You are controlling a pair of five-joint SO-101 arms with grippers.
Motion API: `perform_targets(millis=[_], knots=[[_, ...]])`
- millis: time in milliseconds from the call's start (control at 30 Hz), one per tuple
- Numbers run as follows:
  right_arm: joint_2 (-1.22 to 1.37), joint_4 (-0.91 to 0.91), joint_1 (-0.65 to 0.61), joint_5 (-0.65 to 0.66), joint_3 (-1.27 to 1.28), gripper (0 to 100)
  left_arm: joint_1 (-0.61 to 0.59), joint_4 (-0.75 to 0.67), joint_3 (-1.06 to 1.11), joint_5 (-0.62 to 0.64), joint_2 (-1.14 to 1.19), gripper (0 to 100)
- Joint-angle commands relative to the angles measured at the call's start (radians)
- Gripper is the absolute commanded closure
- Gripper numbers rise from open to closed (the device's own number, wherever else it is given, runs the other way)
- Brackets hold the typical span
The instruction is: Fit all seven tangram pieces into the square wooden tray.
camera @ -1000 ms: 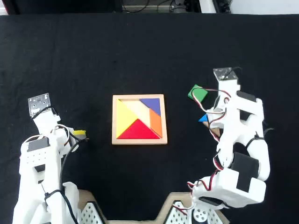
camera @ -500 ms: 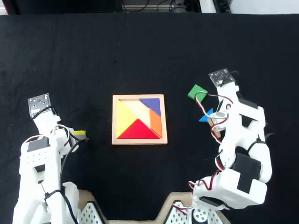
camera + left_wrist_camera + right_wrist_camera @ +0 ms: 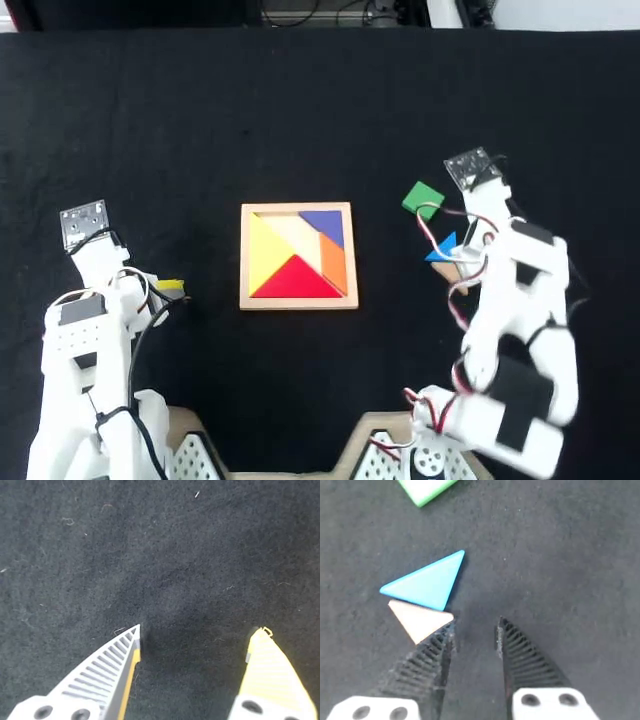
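Right gripper (image 3: 475, 630) narrowly parted over black cloth (image 3: 560, 555), gripping nothing, peach triangle (image 3: 417, 620) just beside one fingertip (image 3: 445, 637), blue triangle (image 3: 422, 585) touching it beyond, green square (image 3: 425, 487) farther ahead, left gripper (image 3: 199, 630) spread wide, tray (image 3: 298, 304) between both grippers (four pieces in).

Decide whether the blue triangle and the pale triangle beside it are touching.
Touching. In the right wrist view the blue triangle lies edge to edge against the pale triangle, no gap showing between them.
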Motion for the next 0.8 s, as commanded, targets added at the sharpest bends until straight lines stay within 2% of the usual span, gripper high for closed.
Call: perform_targets(millis=[0, 233, 433, 500, 667, 767], knots=[[-0.217, 0.009, 0.006, 0.011, 0.097, 87.1, 0.01, -0.005, -0.004, -0.012, -0.008, 67], [-0.426, 0.009, -0.123, 0.028, 0.278, 87.1, 0.01, -0.005, -0.004, -0.012, -0.008, 67], [-0.354, 0.011, -0.091, 0.04, 0.225, 87.1, 0.01, -0.005, -0.004, -0.012, -0.008, 67], [-0.298, 0.011, -0.052, 0.103, 0.17, 87.1, 0.01, -0.005, -0.004, -0.012, -0.008, 67], [-0.136, 0.009, -0.017, 0.399, 0.079, 87.1, 0.01, -0.005, -0.004, -0.012, -0.008, 67], [-0.064, 0.009, -0.017, 0.387, 0.024, 87.1, 0.01, -0.005, -0.004, -0.012, -0.008, 67]])
